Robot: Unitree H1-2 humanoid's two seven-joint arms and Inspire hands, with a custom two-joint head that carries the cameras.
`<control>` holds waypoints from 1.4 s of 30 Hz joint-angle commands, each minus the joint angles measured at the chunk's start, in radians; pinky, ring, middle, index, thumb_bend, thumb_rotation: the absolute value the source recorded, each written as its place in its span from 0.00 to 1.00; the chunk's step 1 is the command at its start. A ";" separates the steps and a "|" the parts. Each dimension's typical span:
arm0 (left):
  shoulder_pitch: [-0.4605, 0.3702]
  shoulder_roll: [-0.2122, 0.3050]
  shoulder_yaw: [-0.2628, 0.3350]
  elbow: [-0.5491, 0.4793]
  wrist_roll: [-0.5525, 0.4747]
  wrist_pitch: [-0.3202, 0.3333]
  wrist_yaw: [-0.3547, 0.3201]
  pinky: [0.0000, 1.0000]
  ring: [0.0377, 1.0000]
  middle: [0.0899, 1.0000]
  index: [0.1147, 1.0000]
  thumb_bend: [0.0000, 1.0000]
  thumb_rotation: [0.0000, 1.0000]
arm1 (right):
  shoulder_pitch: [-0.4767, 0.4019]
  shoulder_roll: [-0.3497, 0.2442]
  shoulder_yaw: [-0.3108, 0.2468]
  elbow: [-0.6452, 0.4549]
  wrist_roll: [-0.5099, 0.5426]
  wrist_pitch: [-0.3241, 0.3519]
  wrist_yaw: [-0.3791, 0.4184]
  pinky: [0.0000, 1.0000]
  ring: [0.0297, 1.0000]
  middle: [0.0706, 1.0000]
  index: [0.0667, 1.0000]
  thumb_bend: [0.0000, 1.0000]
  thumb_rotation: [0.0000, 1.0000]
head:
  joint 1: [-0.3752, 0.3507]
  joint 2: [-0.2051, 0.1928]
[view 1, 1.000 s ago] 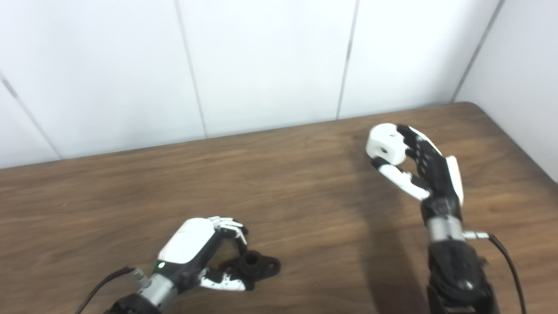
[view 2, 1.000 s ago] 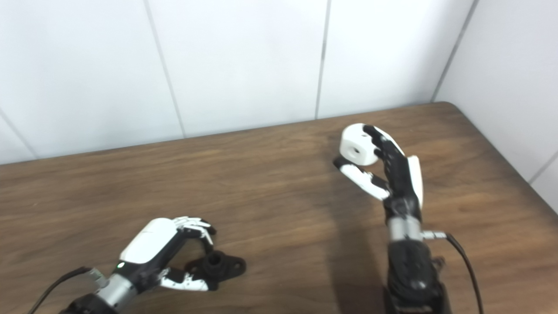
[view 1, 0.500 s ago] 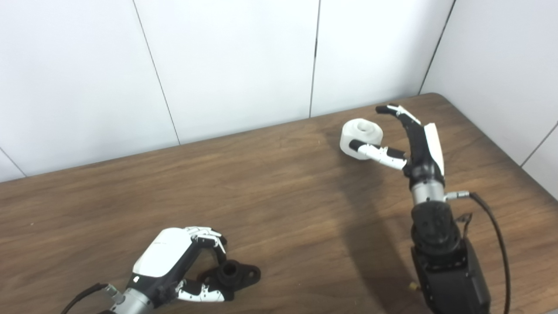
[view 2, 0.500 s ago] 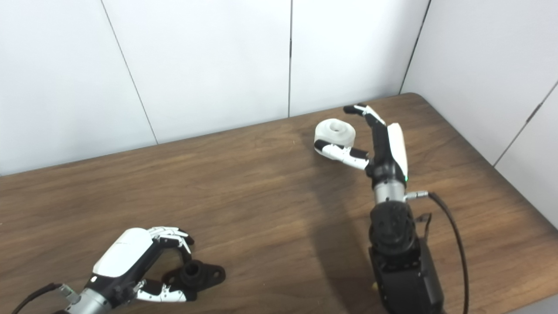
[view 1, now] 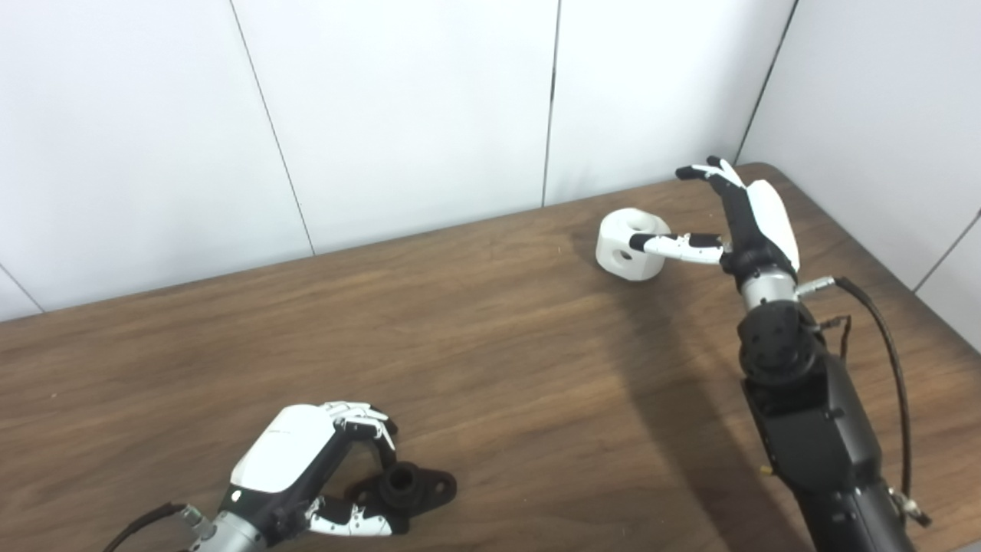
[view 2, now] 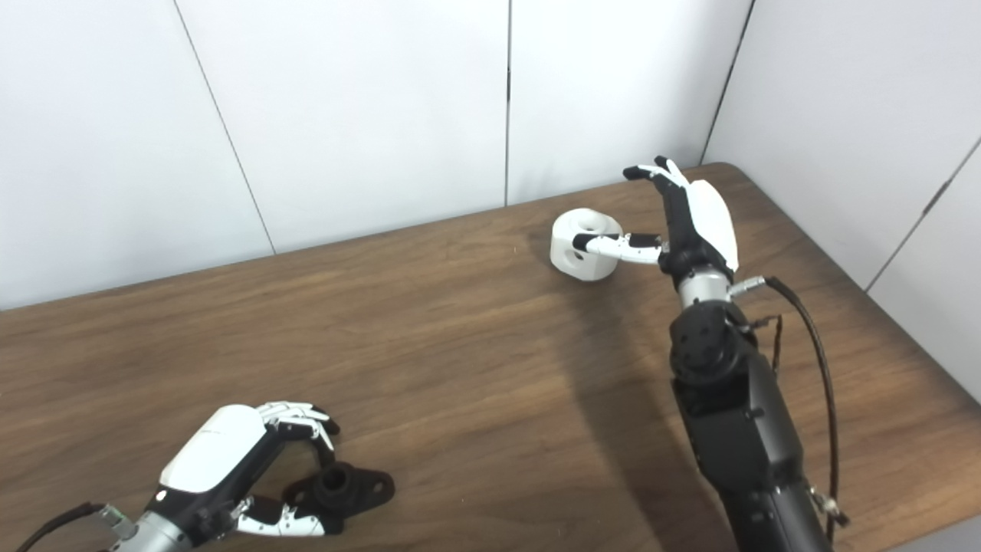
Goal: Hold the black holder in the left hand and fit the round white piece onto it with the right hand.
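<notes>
The black holder (view 1: pixel 406 489) lies flat on the wooden table (view 1: pixel 490 368) near its front left, its short post pointing up. My left hand (view 1: pixel 303 464) arches over it, fingers curled above the post with a gap and thumb lying along the holder's near edge. The round white piece (view 1: pixel 618 259) rests on the table at the back right, with holes showing on its top and side. My right hand (view 1: pixel 739 218) stands beside it, open, fingers raised and spread, the thumb stretched out level against the piece's right side.
White wall panels (view 1: pixel 398 115) close off the table's back edge and right side. The rounded back right corner of the table (view 2: pixel 728 170) is just behind the right hand. A black cable (view 1: pixel 889 345) loops off the right forearm.
One second ago the right hand had its fingers and thumb around the white piece on the table; now the piece sits in the same spot and the hand has opened. The view has shifted. The left hand stays by the holder.
</notes>
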 commanded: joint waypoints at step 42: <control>-0.022 0.016 0.003 0.002 0.005 0.011 -0.082 0.83 0.80 0.71 0.42 0.52 0.05 | -0.111 0.049 -0.034 0.176 -0.150 -0.002 0.033 1.00 0.97 0.95 0.76 0.97 0.38 | 0.022 0.005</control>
